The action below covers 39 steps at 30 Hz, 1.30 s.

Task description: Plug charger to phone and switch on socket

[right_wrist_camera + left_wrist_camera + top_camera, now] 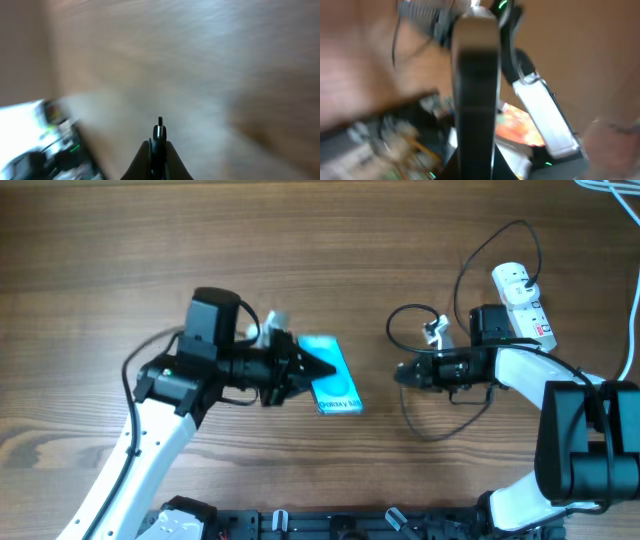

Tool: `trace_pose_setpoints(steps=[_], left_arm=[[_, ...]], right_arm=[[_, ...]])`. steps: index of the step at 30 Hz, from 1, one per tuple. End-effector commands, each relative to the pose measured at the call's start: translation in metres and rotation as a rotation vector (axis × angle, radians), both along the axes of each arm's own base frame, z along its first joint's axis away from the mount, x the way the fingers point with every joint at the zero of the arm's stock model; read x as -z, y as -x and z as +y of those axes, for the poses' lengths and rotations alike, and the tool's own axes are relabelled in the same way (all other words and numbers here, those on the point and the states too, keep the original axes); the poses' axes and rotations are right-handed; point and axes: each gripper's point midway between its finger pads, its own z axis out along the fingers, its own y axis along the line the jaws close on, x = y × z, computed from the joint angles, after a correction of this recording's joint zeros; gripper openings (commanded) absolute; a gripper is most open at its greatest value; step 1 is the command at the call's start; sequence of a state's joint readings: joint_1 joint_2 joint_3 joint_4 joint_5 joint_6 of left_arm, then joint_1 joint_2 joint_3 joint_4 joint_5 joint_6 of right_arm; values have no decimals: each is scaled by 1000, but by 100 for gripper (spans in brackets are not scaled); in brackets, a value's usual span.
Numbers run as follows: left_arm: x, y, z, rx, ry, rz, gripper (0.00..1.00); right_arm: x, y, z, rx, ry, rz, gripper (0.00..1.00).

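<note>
Step in hand, as I judge it: bringing the charger (160, 131) to the phone (335, 380); the plug is not yet in. The left jaws are clenched on the left side of the phone, near the centre of the counter (90, 250), and in the left wrist view the handset shows edge-on between them. The right jaws are clenched on the connector end of the charger with the silver tip protruding forward. They sit to the right of the phone, apart from it, with bare wood between. The socket (522, 302) lies at the far right, and the black cable loops from it toward the right jaws. Next move, in my estimate: align the silver tip with the port on the phone's edge, close the gap in a straight line while the left jaws brace the handset, then free one arm for the red switch (545, 330). Limits of view: I cannot locate the port in any view; both wrist views are heavily blurred; the switch position is too small to read; the white cord (628, 330) runs off the right edge of the overhead view
</note>
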<state>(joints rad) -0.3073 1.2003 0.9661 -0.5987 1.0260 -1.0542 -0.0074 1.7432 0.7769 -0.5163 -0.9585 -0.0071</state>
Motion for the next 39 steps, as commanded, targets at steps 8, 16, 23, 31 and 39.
trace_pose_setpoints(steps=[8, 16, 23, 31, 39], left_arm=[[-43, -65, 20, -49, -53, -678, 4], [-87, -45, 4, 104, 150, -863, 4], [-117, -31, -2, 192, 304, -875, 4], [-120, -31, -3, 206, 327, -860, 4], [-120, -35, -5, 188, 318, -883, 4]], right_arm=[[-96, 69, 50, -293, -440, -208, 4], [-191, 100, 71, -412, -557, -457, 4], [-257, 98, 105, -448, -538, -618, 4], [-261, 88, 112, -422, -558, -553, 4], [-274, 84, 115, -414, -581, -581, 4]])
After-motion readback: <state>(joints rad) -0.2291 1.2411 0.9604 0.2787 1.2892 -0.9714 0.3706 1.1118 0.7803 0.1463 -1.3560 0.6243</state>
